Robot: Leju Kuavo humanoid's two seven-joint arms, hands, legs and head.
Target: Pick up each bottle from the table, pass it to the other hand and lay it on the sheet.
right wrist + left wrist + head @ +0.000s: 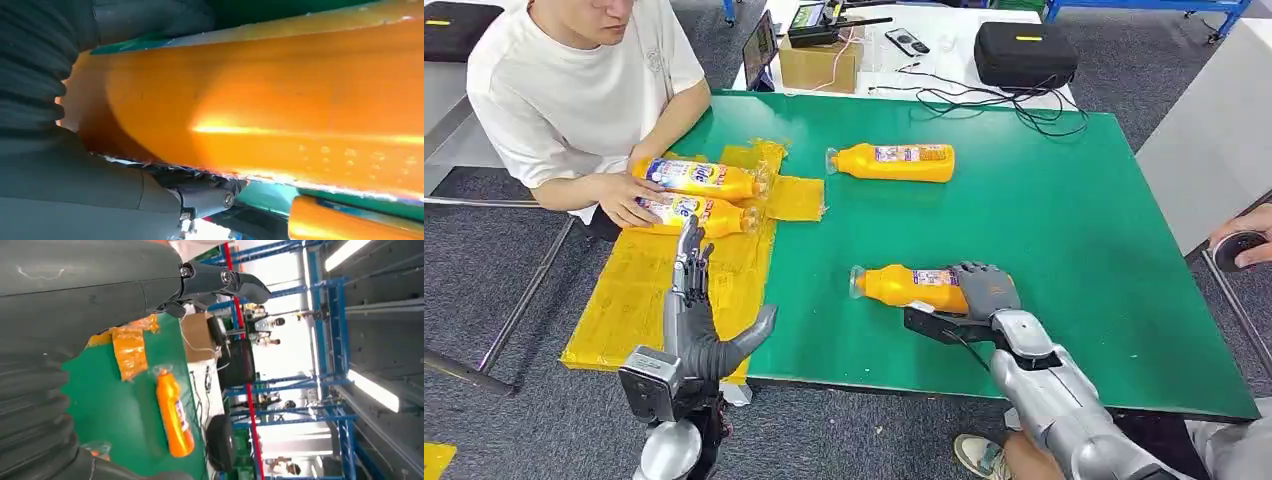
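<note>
Head view, for you: right hand was wrapped round the near bottle, lying on the green table. Left hand hovered over the yellow sheet, fingers spread, holding nothing. Two bottles lay on the sheet under a person's hand; a far bottle lay apart.

Left wrist view: far bottle on green, w/ fingers extended.

Right wrist view: orange bottle gripped, thumb beneath.
</note>
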